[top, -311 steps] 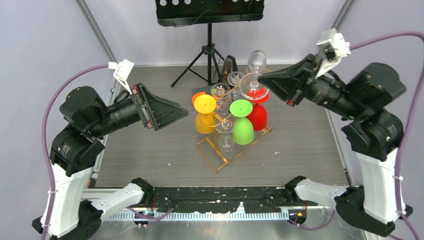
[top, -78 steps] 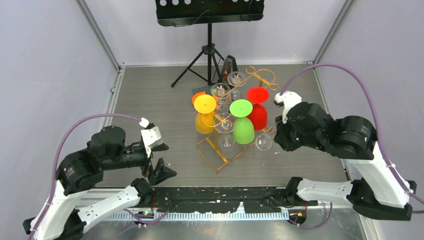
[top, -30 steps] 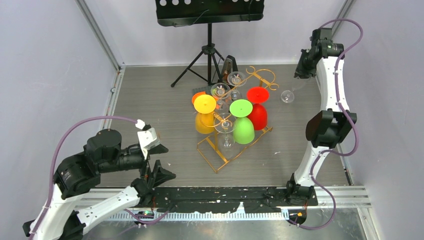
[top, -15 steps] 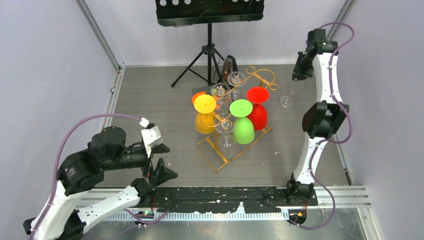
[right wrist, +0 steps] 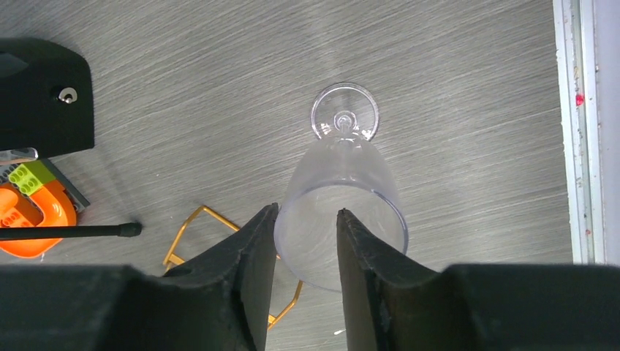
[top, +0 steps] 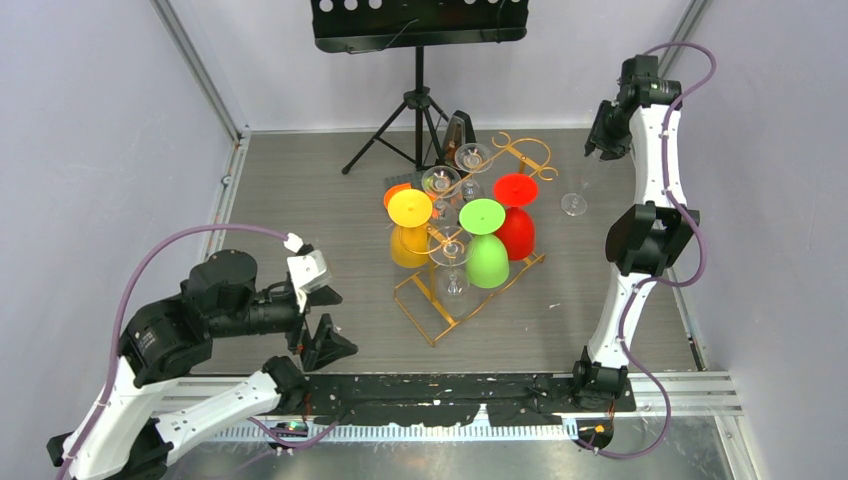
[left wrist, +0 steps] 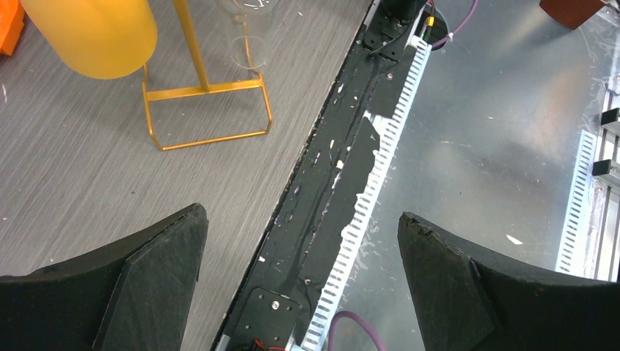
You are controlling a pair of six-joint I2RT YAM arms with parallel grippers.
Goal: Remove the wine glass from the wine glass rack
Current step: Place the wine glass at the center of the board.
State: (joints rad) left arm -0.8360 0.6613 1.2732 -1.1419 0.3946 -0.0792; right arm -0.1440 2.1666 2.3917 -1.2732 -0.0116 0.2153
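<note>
Right claw (right wrist: 305,219) hangs released, jaws narrowly parted, directly above the upright wine glass (right wrist: 343,183), right of the wine glass rack (top: 414,316).

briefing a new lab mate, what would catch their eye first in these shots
Probably the yellow glass, green glass and red glass hanging upside down on the gold wire rack in the middle of the table. Next, the right arm stands tall at the far right, with the right gripper over a clear wine glass standing upright on the table, apart from the rack. A black music stand looms at the back.
</note>
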